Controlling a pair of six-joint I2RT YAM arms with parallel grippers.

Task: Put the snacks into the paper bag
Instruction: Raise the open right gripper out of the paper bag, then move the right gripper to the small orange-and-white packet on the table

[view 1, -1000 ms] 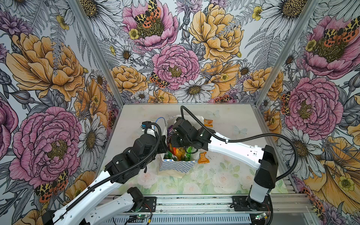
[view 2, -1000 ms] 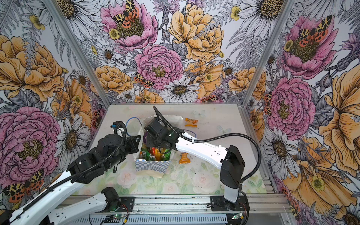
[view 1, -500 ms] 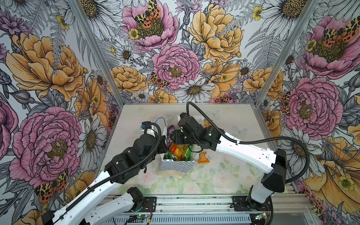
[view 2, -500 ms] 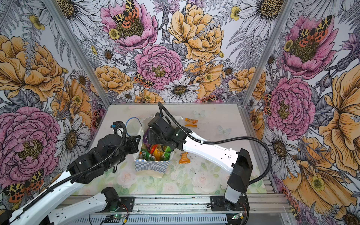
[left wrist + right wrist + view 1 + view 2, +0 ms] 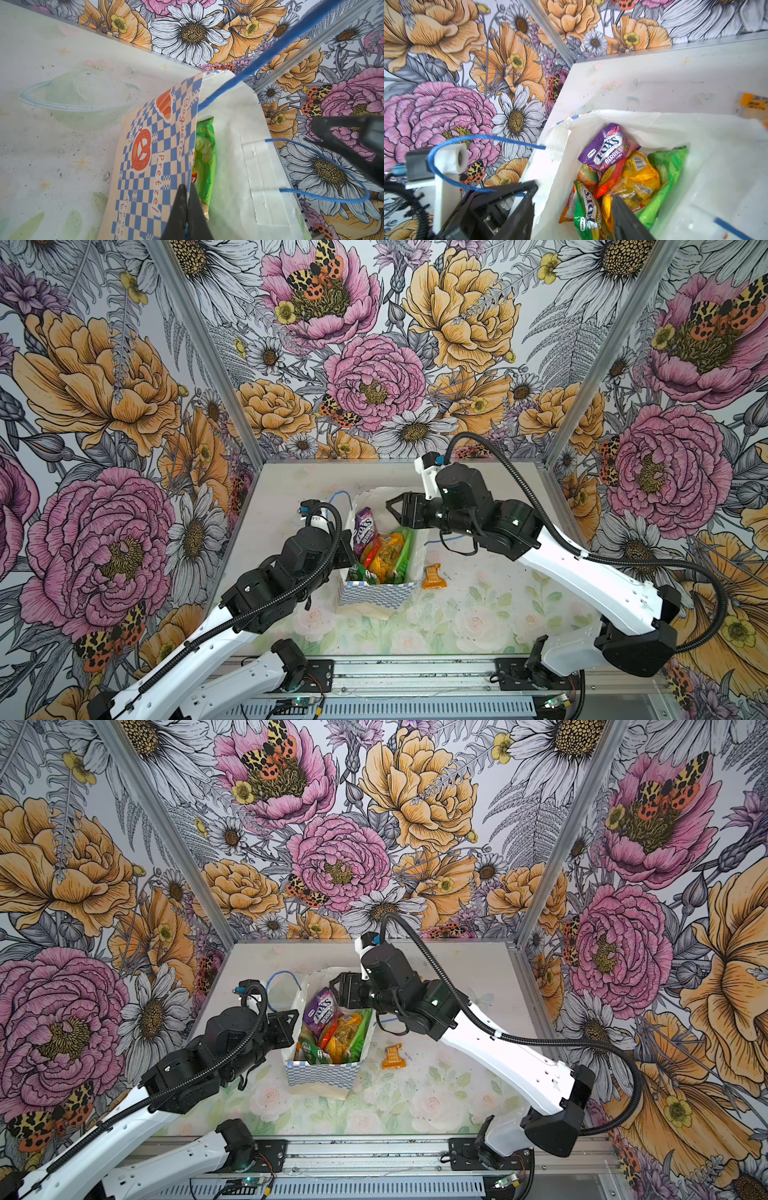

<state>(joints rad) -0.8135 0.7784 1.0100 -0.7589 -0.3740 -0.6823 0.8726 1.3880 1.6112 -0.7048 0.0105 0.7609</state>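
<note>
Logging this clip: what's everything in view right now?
paper bag: one, blue-and-white checkered, mid-table, mouth open
Fox's Berries packet: one, purple, in bag
orange-yellow packet: one, in bag
red packet: one, in bag
green packets: two, in bag
orange sachets: two, on table outside bag, second in right wrist view
table: one, pale floral
walls: three, flower-printed, around table
left gripper: black, shut on bag's wall
right gripper: black, open, above bag
</note>
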